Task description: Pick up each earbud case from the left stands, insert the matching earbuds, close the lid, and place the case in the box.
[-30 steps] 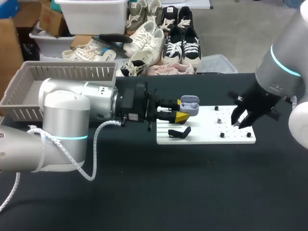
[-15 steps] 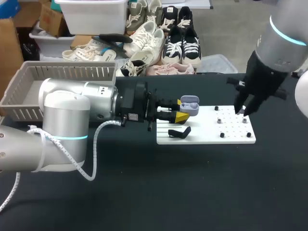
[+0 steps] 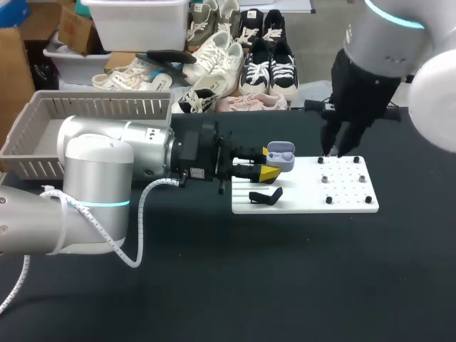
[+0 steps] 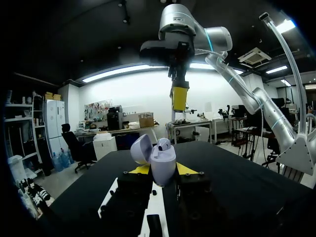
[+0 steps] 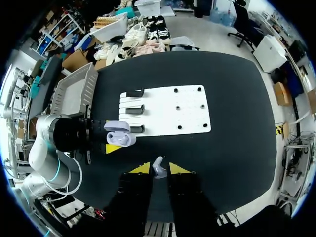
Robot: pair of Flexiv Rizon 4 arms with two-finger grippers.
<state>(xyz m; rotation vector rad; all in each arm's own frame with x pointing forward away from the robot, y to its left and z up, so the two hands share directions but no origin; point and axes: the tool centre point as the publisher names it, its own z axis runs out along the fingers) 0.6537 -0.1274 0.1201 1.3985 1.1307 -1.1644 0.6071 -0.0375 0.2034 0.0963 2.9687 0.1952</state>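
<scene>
My left gripper (image 3: pixel 269 162) is clamped on the lilac case (image 3: pixel 281 155), one yellow tip on each side of its lower half. It holds the case just above the left end of the white board (image 3: pixel 349 201), beside a black stand (image 3: pixel 265 195). The lid (image 4: pixel 139 149) stands open, tipped back, and what looks like another earbud (image 4: pixel 164 144) already sits in one pocket. My right gripper (image 5: pixel 159 169) hangs well above the board's far edge, its fingers pinched on a small pale earbud (image 5: pixel 158 164) that pokes out between the tips. I judge both pieces light, hard and glossy: the case is a smooth rounded shell that could twist or squirt out of a flat two-finger pinch, so holding it low on the body, clear of the hinge and lid, is right. The hinge is the weak part; I would press the lid shut from its top, gently, not lever it. The earbud is tiny and slick, and most of it shows, both stem and rounded head. It needs to enter its pocket stem first and well aligned, with little force. The grey basket (image 3: pixel 43 114) waits beyond the left arm.
</scene>
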